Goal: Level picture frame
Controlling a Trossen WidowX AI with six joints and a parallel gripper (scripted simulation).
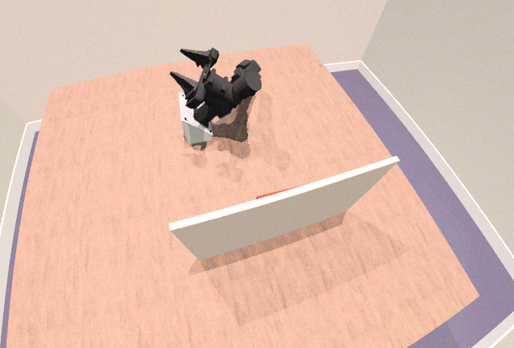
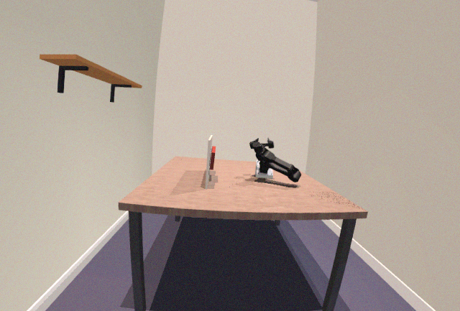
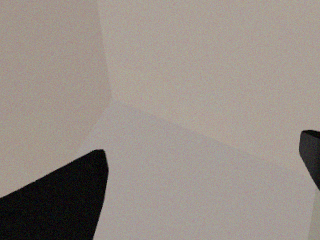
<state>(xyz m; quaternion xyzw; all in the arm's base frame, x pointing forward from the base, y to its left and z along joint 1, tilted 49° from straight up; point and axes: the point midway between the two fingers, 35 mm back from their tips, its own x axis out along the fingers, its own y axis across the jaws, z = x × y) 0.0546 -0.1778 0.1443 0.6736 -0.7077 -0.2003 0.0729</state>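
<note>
Red frame (image 2: 213, 158) broadside hidden from the wrist view, mere sliver from the top.Red frame (image 1: 274, 193) (image 2: 213, 158): merely a sliver from the top, taller in the exterior.

From my station, I see a red frame (image 1: 277, 193) (image 2: 213, 158), an off-white panel (image 1: 282, 211) (image 2: 208, 162), a pinkish-brown tabletop (image 1: 104, 194) (image 2: 259, 200) with streaky grain, and a black gripper (image 1: 176, 62) (image 2: 263, 139) (image 3: 204, 151).

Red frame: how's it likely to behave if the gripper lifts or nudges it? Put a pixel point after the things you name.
Probably stiff: the frame (image 1: 277, 193) (image 2: 213, 158) shows straight edges. It looks slim and stands against the panel (image 1: 270, 221) (image 2: 208, 162), so a push from the side would likely slide or swing it along that face rather than roll it.
</note>
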